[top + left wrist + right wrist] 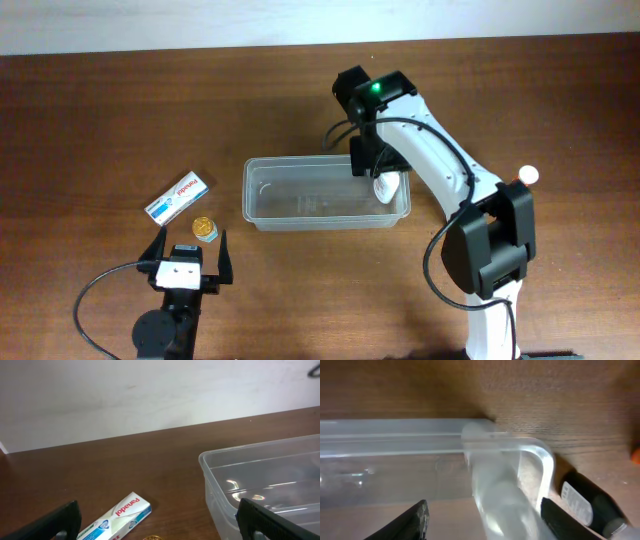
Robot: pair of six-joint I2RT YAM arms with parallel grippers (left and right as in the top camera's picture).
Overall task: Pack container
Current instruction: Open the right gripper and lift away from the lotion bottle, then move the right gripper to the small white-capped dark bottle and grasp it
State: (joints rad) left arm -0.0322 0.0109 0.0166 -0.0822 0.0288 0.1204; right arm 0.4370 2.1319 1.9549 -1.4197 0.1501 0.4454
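Your container point(325, 160) lies near the middle of the brown surface point(100, 120), long side running left to right, open side up. Its inside looks bare apart from what sits at its right end.

Your right tool point(383, 180) is there, over the right end of the container. From the right wrist, its 2 fingers point(412, 520) stand wide apart. Between them is a pale, translucent cylinder point(495, 492) that reaches down inside the container's rounded corner point(545, 460). There is a clear gap on one side of it (on the other side I cannot tell whether it touches). From overhead it shows as a white shape point(385, 186) just under the tool.

Outside that corner, a dark bottle with a white label point(587, 502) stands on the surface.

Your left tool point(190, 250) is raised near the front edge, well left of the container, with its fingers spread and nothing between them. Ahead of it are a small gold-topped item point(203, 228) and, a little farther, a white-and-blue box point(178, 197) lying flat at an angle. The left wrist view reads "Panadol" on the box point(117, 515), with the container's near corner point(210, 460) at right.
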